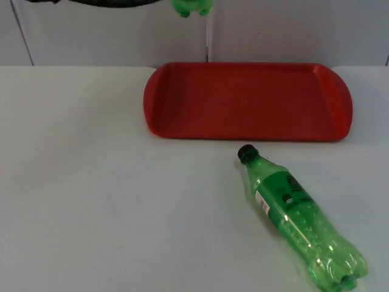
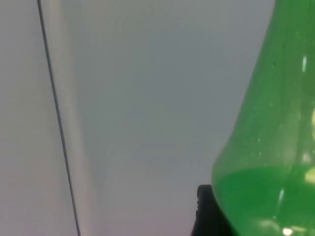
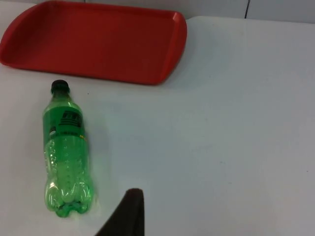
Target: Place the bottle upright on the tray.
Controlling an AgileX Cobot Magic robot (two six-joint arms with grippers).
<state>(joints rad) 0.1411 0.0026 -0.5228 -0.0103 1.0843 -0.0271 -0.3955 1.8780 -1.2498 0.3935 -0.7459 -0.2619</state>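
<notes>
A green plastic bottle point(image 1: 298, 222) with a black cap lies on its side on the white table, cap towards the red tray point(image 1: 182, 103), just in front of the tray's near rim. In the right wrist view the same bottle point(image 3: 66, 152) lies short of the tray point(image 3: 98, 44), and a black fingertip point(image 3: 125, 214) of my right gripper stands near the bottle's base without touching it. My left gripper point(image 1: 189, 2) is high at the back, over the tray's far edge, shut on a second green bottle point(image 1: 191, 7). That bottle point(image 2: 270, 147) sits against a black fingertip point(image 2: 206, 211).
The grey partition wall point(image 1: 273, 30) with a vertical seam rises right behind the tray. White table point(image 1: 79, 182) stretches left of the tray and the lying bottle.
</notes>
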